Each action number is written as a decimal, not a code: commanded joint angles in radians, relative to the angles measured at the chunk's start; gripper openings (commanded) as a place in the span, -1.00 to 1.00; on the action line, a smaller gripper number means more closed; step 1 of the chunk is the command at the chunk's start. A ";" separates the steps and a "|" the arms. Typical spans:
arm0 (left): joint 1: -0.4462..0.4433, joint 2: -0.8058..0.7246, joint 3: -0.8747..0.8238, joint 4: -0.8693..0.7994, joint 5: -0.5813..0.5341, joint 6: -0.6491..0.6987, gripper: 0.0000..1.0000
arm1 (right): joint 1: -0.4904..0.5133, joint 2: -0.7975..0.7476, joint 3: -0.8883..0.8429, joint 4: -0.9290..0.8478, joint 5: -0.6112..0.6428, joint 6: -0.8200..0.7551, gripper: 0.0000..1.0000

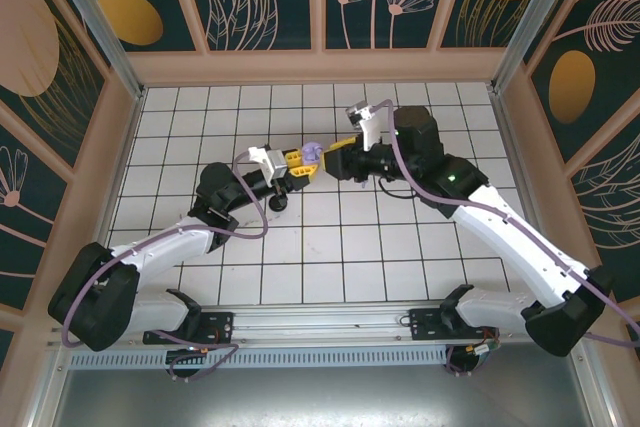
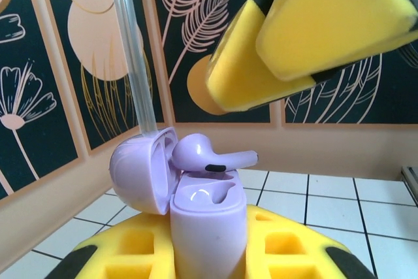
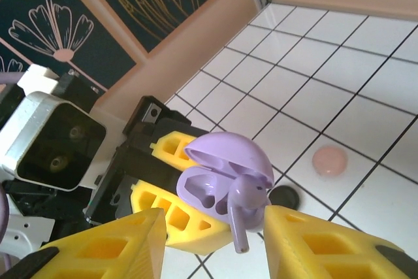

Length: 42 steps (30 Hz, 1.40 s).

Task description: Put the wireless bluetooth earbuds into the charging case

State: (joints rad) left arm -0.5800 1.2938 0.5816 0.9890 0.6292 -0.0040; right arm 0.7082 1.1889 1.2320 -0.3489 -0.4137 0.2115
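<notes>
The open lilac charging case (image 2: 206,227) stands upright between the yellow fingers (image 2: 124,253) of my left gripper (image 2: 208,253), which is shut on it. The case's lid (image 2: 134,168) is swung back to the left. One lilac earbud (image 2: 208,153) lies across the top of the case with its stem pointing sideways, not seated in a socket. My right gripper (image 3: 214,227) hovers over the case (image 3: 215,181). Its jaws stand apart on either side of the earbud (image 3: 245,200), and the left finger is well clear of it. From above, both grippers (image 1: 304,160) (image 1: 332,157) meet at the case (image 1: 313,151) mid-table.
A round pink case (image 3: 329,161) and a round black case (image 3: 285,196) lie on the white tiled table (image 3: 366,63) below the grippers. Patterned walls (image 2: 65,63) enclose the table on three sides, and a metal post (image 2: 130,44) stands at the corner.
</notes>
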 commanded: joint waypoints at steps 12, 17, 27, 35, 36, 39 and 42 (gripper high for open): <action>-0.006 0.112 0.000 0.040 -0.049 -0.043 -1.00 | -0.067 0.018 -0.251 0.215 0.053 0.079 -0.40; -0.006 0.213 -0.077 0.233 -0.151 -0.111 -1.00 | -0.155 -0.071 -0.478 0.369 0.147 0.259 -0.25; -0.006 0.144 -0.119 0.317 -0.362 -0.117 -1.00 | -0.223 -0.091 -0.537 0.335 0.237 0.301 0.11; -0.006 0.105 -0.059 0.212 -0.403 -0.101 -1.00 | -0.255 0.165 -0.348 0.247 0.242 0.260 0.17; -0.006 0.105 -0.060 0.212 -0.411 -0.098 -1.00 | -0.254 0.207 -0.317 0.233 0.242 0.256 0.17; -0.004 0.104 -0.063 0.212 -0.435 -0.081 -1.00 | -0.257 0.342 -0.218 0.209 0.222 0.259 0.13; 0.001 0.101 -0.066 0.213 -0.462 -0.069 -1.00 | -0.256 0.468 -0.112 0.179 0.222 0.305 0.08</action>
State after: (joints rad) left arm -0.5819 1.4124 0.5034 1.1961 0.2096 -0.1013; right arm 0.4576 1.5932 1.0447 -0.1184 -0.1841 0.4858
